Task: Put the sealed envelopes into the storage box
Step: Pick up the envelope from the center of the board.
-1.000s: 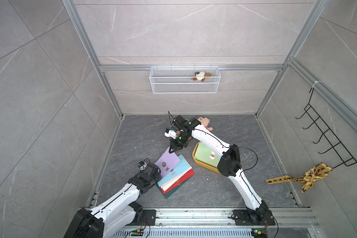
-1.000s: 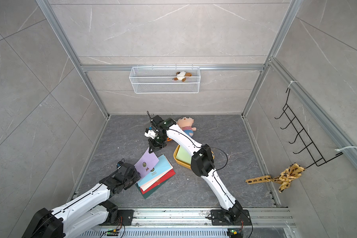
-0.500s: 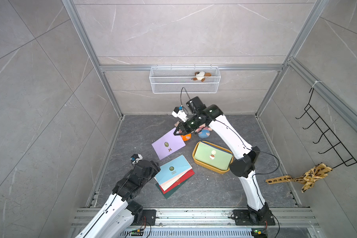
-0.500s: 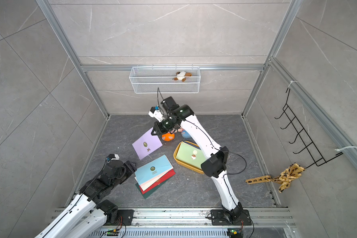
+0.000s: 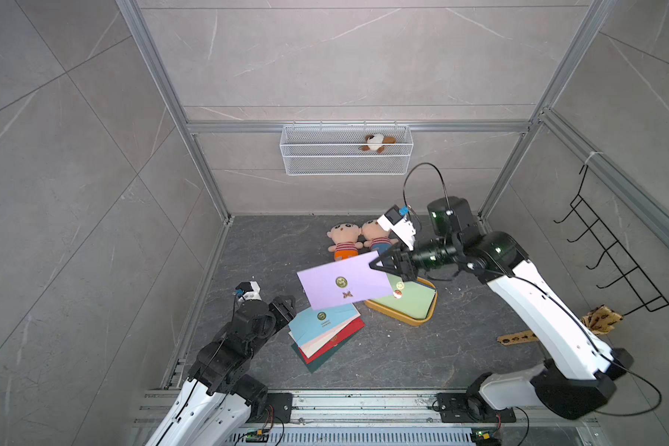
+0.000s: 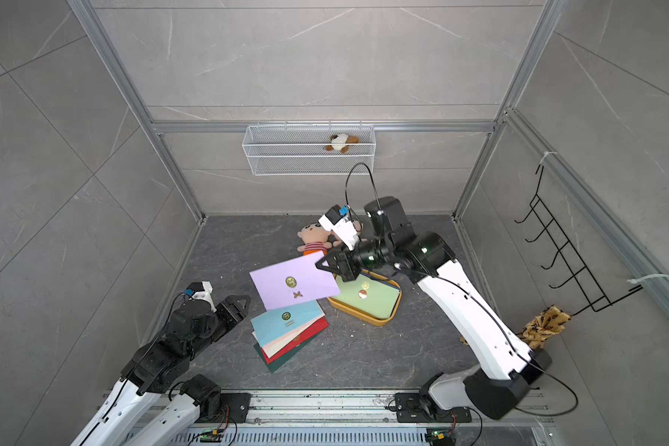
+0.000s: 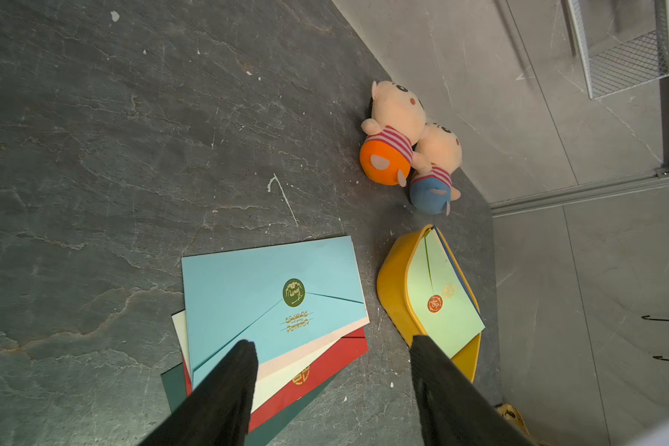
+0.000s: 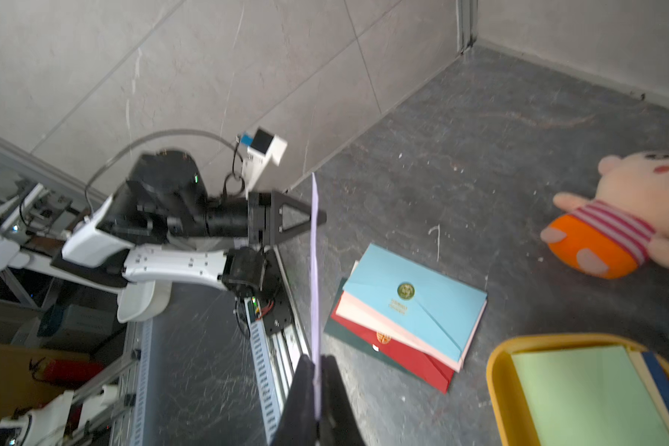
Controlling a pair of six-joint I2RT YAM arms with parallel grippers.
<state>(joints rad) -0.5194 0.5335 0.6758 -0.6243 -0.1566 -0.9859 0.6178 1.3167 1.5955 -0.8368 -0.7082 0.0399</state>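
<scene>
**Lilac envelope in transit, not yet over the box**

Top views: right jaws are clenched on one short edge of the lilac envelope [image 5: 340,285], which is in the air, seal side up. The sheet sticks out ahead of the jaw tips. The storage box [image 5: 402,321] sits under the jaw body, not under the sheet, with a green envelope [image 5: 412,301] already in it. Left jaws are parted and empty, with the tips well above the worktop, short of the remaining stack [image 5: 325,332].

Left wrist: nothing between the jaws. The blue envelope [image 7: 255,285] tops the stack ahead of one finger [image 7: 225,386], and the box is beyond the other.

Right wrist: lilac seen edge-on [image 8: 314,270], pinched between the fingers [image 8: 302,401]. The box is off to one side, lower than the tips.

Step, as I read it: carry phase of one envelope, four or so left in the stack. Next move likely needs the sheet drawn back over the box, levelled, long side squared to the rim, then lowered close before release. The fit looks tight, so a skewed drop would probably hang on the rim.
</scene>
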